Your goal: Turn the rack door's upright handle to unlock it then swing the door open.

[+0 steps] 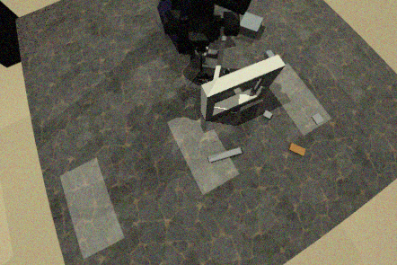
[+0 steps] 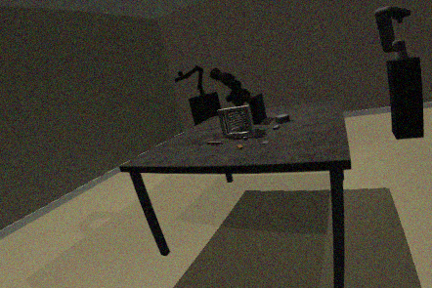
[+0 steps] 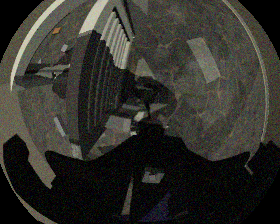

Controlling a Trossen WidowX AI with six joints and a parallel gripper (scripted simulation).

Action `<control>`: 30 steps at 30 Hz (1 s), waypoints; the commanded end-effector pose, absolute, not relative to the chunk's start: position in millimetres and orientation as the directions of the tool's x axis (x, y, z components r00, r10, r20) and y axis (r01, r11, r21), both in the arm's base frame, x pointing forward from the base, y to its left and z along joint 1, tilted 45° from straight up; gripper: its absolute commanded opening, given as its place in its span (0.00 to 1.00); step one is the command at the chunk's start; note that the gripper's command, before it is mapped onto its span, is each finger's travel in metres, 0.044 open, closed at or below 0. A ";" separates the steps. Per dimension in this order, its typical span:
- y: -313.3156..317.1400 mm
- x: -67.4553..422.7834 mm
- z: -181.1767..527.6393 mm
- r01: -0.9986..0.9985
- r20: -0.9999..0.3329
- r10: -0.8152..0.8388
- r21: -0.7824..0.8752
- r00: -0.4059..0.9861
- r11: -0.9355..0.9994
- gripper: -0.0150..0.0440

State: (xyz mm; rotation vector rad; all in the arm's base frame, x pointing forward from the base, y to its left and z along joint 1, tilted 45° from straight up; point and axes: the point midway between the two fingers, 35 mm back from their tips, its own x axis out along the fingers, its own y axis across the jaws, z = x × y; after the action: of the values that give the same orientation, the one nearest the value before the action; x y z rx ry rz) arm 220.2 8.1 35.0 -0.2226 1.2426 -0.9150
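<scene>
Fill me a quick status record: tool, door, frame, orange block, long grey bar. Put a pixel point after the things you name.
tool (image 1: 206,52): closed on something, likely the door handle; contact too dark to confirm
door: partly open, swung to the arm's side; exact angle cannot be told
frame (image 1: 244,75) (image 2: 252,121): upright on the table
orange block (image 1: 297,149) (image 2: 239,146) (image 3: 56,30): lying on the table
long grey bar (image 1: 224,154) (image 2: 214,143): lying across a pale patch

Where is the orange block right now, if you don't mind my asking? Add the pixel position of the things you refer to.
In the top view, the orange block (image 1: 297,149) (image 2: 239,146) (image 3: 56,30) lies right of the grey bar (image 1: 224,154), below the small square piece (image 1: 317,119).
</scene>
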 end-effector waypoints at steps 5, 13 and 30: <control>-4.4 216.5 46.7 0.362 -0.711 -0.702 -0.646 0.035 0.673 0.27; -16.8 214.2 58.8 0.250 -0.711 -0.703 -0.674 0.035 0.695 0.27; -40.1 215.4 82.0 0.031 -0.710 -0.704 -0.703 0.035 0.711 0.27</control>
State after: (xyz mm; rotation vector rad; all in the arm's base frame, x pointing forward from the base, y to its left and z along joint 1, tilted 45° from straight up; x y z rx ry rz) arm 213.9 -35.9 77.8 -0.5588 1.4281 -0.6448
